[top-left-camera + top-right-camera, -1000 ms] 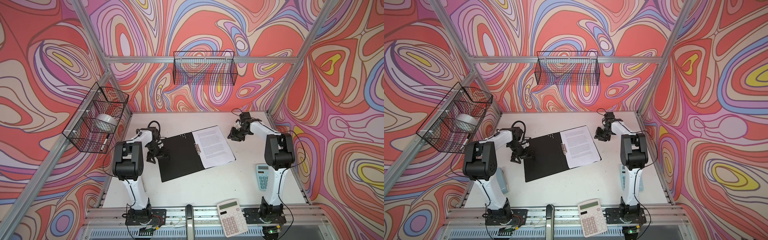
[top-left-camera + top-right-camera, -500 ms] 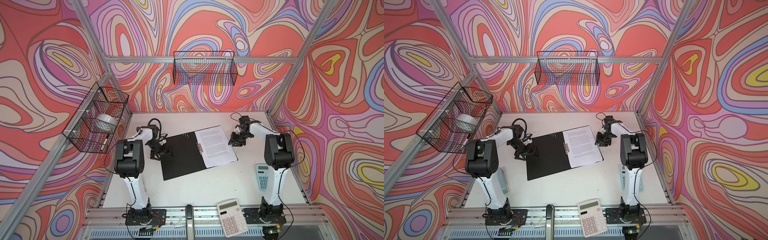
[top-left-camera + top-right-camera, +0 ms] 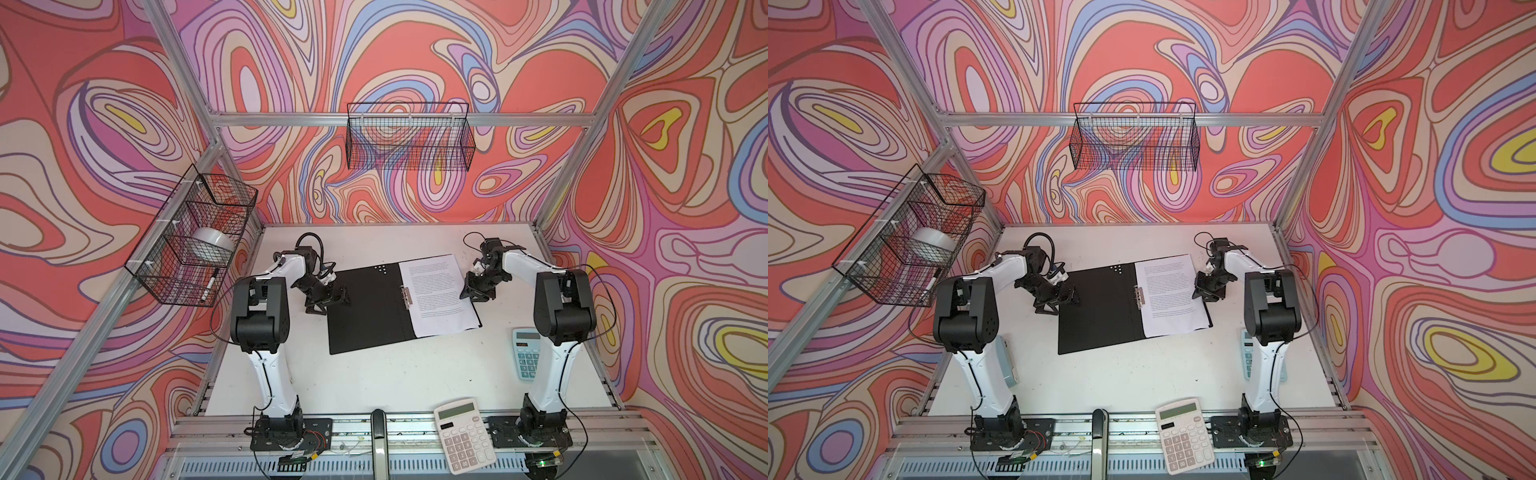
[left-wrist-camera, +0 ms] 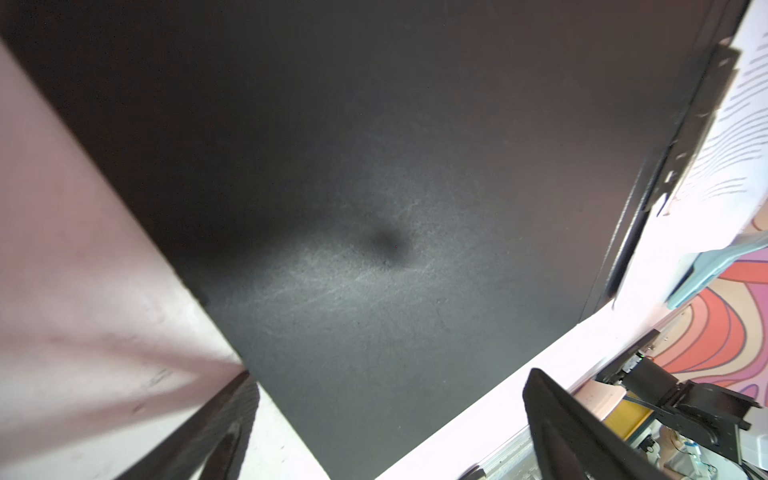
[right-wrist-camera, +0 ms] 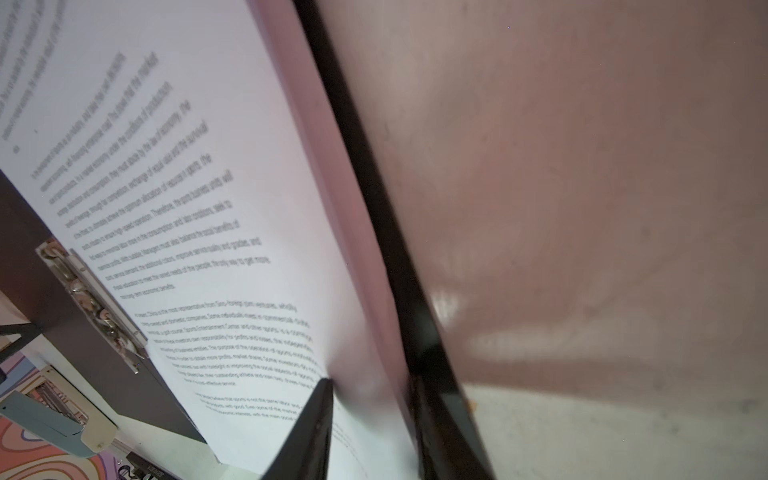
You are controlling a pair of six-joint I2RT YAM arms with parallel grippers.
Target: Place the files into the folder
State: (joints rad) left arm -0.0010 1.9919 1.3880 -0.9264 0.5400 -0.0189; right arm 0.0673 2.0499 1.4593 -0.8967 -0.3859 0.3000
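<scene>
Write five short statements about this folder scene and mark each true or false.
1. The folder lies open, black inside up. True.
2. The files lie on the half nearer the left arm. False: they lie on the half nearer the right arm, beyond the metal clip.
3. The left claw is open. True.
4. The white roll rests on the folder. False: it sits in the side-wall wire basket.
5. The white calculator lies on the files. False: it lies at the front edge, apart from them.
</scene>
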